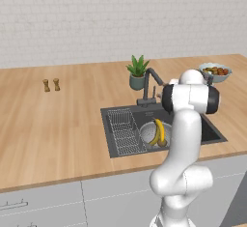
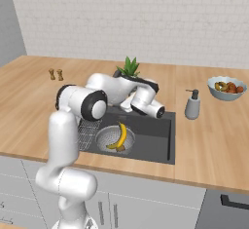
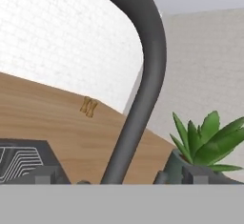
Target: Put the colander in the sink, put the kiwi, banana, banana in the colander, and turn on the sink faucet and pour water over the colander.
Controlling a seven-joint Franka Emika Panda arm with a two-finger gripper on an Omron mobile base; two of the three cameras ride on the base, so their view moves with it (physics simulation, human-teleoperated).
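Colander sits inside the sink, just right of the wire rack, and I can see a bright yellow banana lying across it with a small brown thing at the banana's lower end that I take for the kiwi. From the right base view the same banana curves over the colander's mesh; a second banana I cannot make out. Behind the basin stands the sink faucet, and in my hand view its dark gooseneck rises right in front of the camera. My gripper stands wide, a finger tip either side of the spout's base, gripping nothing. A potted plant stands just beside the faucet. Further off on the wooden counter are two small shakers, a soap dispenser and a fruit bowl.
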